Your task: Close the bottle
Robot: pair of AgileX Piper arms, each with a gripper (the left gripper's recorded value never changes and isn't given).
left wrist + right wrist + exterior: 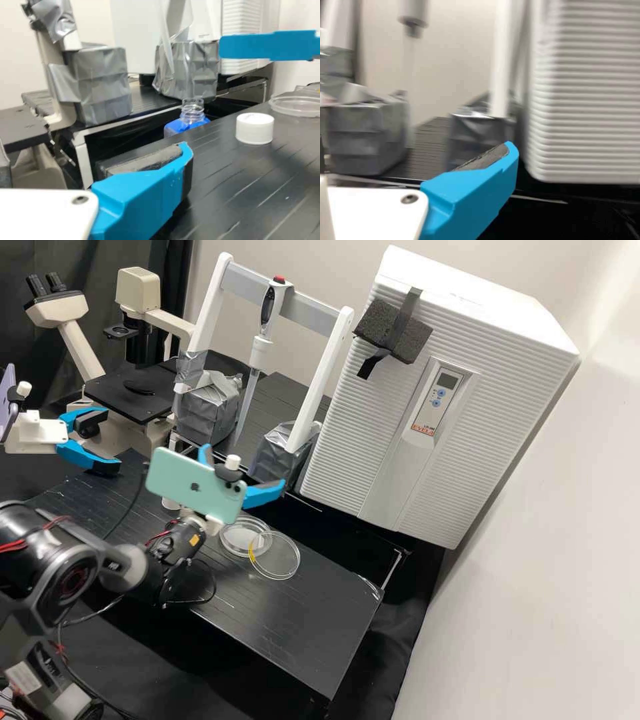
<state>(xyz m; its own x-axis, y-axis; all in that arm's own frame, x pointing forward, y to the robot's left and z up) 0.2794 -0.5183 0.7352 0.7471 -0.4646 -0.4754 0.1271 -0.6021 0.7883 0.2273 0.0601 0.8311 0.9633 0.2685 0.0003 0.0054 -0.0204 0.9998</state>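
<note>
Since nothing is gripped yet, the left gripper and right gripper are hanging wide open and empty near the taped stand in the high view; in the left wrist view the uncapped bottle is standing just before that stand, its cap lying loose nearby, probably awaiting pickup

Uncapped bottle, white cap nearby

Bare bench around cap, taped block close behind bottle, dishes beyond
</note>
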